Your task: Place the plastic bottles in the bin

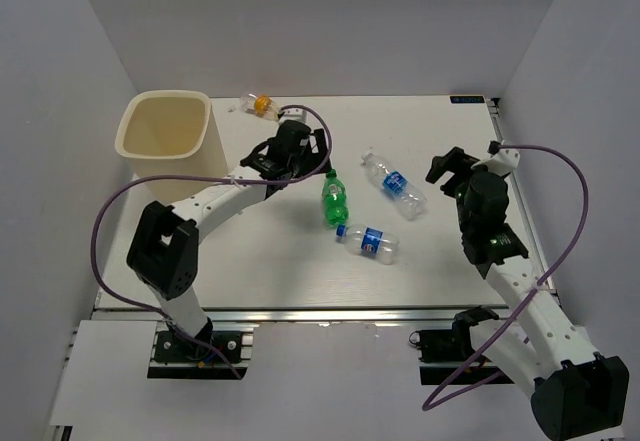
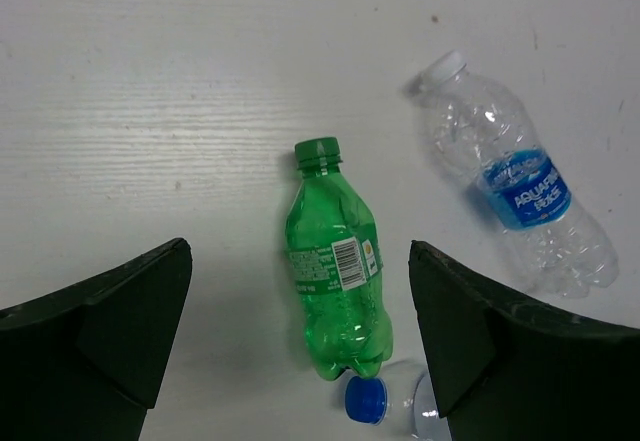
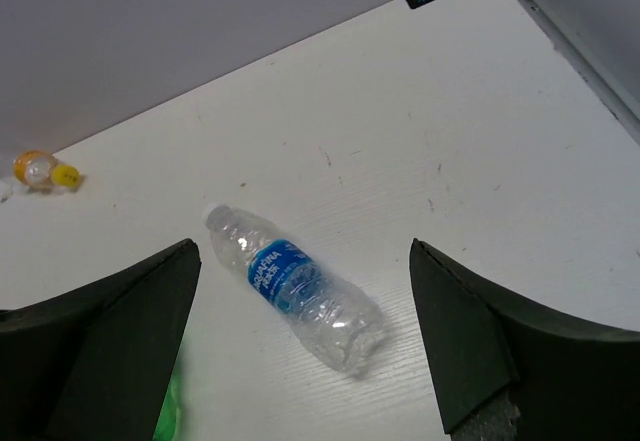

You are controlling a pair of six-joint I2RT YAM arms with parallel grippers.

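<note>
Left wrist: left gripper (image 2: 300,271), jaws apart, above green bottle (image 2: 333,276)

Green bottle (image 2: 335,271) lies flat between the wide-spread jaws of the left pincer (image 2: 300,251); clear blue-labelled bottle (image 2: 520,186) lies apart.

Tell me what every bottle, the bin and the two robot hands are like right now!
green bottle: lying on its side, cap on, not held
far blue-label bottle: lying on its side, capped
near blue-label bottle: lying on its side, blue cap on
orange bottle: lying near the far edge
bin: upright, no bottle seen inside
left gripper: open, above the green bottle
right gripper: open, empty
</note>
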